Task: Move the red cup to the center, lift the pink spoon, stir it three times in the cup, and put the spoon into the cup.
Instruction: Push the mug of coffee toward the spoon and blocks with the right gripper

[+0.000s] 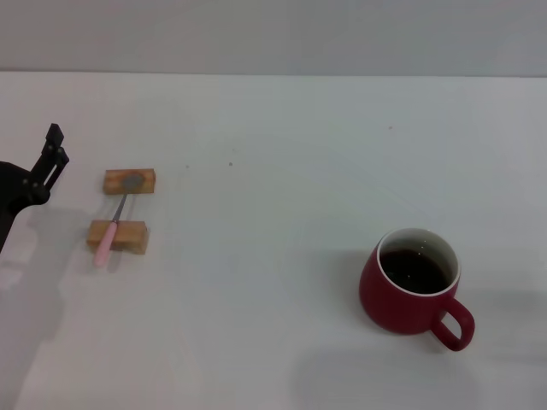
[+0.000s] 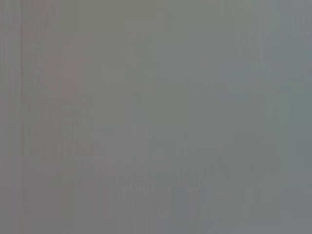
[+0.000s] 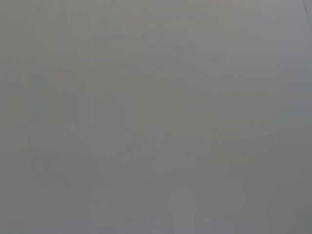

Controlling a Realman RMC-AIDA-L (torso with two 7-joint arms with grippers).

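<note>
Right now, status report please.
Left gripper at table's left edge, holding nothing. Right gripper out of view. Red cup off right, pink spoon across two wooden blocks.

No readable text, label, brand, number or sign anywhere; none on the red cup (image 1: 414,289), none on the pink spoon (image 1: 112,231), none on the two wooden blocks (image 1: 130,181) or the white table (image 1: 282,171); both wrist views plain grey, with nothing legible.
</note>
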